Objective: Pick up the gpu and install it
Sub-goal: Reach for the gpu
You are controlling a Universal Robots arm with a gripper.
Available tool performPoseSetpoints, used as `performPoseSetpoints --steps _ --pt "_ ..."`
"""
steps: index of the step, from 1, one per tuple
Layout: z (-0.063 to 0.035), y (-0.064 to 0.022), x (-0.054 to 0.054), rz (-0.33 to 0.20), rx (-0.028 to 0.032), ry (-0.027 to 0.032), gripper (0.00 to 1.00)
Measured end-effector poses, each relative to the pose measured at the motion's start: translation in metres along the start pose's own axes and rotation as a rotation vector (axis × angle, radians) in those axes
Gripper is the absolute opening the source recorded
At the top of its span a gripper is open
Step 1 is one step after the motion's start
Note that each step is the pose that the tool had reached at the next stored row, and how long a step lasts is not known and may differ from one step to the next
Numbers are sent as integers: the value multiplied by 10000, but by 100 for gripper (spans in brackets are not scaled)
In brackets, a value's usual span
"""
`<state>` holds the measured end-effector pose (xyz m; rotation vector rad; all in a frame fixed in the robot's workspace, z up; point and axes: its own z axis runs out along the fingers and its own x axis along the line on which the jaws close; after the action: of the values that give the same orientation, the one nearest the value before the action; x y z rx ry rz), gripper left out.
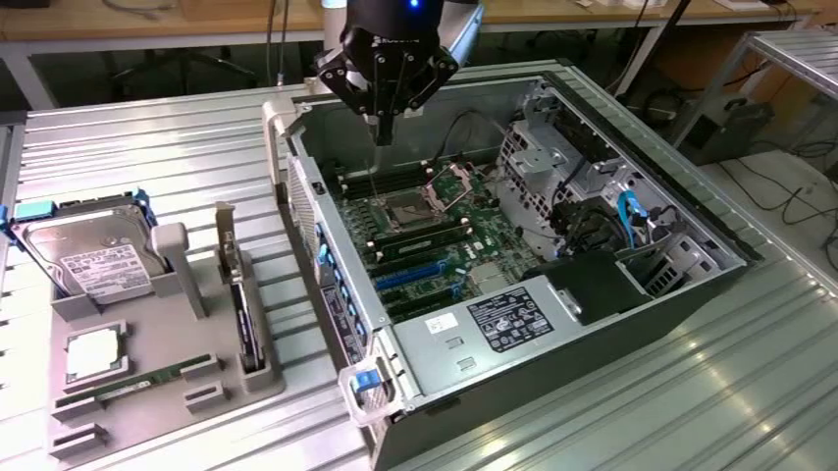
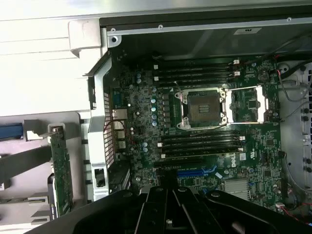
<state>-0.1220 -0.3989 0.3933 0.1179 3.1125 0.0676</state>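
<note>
The gpu [image 1: 245, 319] stands on its edge in a slot of the grey holder [image 1: 157, 397] at the exterior view's left, its silver bracket at the far end. In the wrist view the gpu [image 2: 61, 170] appears edge-on beside the case wall. My gripper [image 1: 384, 132] hangs shut and empty above the far part of the open computer case [image 1: 681, 211], over the motherboard [image 1: 433, 240], well apart from the gpu. The wrist view has the closed gripper [image 2: 168, 192] high over the motherboard.
The holder also carries a silver hard drive [image 1: 92, 260], a processor chip [image 1: 92, 353] and a green memory stick [image 1: 131, 385]. Inside the case are an open processor socket [image 1: 408, 211], blue slots [image 1: 419, 277], a power supply [image 1: 511, 319] and cables [image 1: 615, 221]. The ribbed metal table [image 1: 157, 157] surrounds everything.
</note>
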Motion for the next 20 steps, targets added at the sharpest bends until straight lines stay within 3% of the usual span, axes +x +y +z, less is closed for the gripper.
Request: performPoseSetpoints --steps 5,8,12,20 --pt "-2 -22 12 0 1 0 11" --pt "-7 -126 94 1 -1 -1 11" --pt "-13 -262 320 1 1 0 11" --pt "11 -408 743 0 36 -4 11"
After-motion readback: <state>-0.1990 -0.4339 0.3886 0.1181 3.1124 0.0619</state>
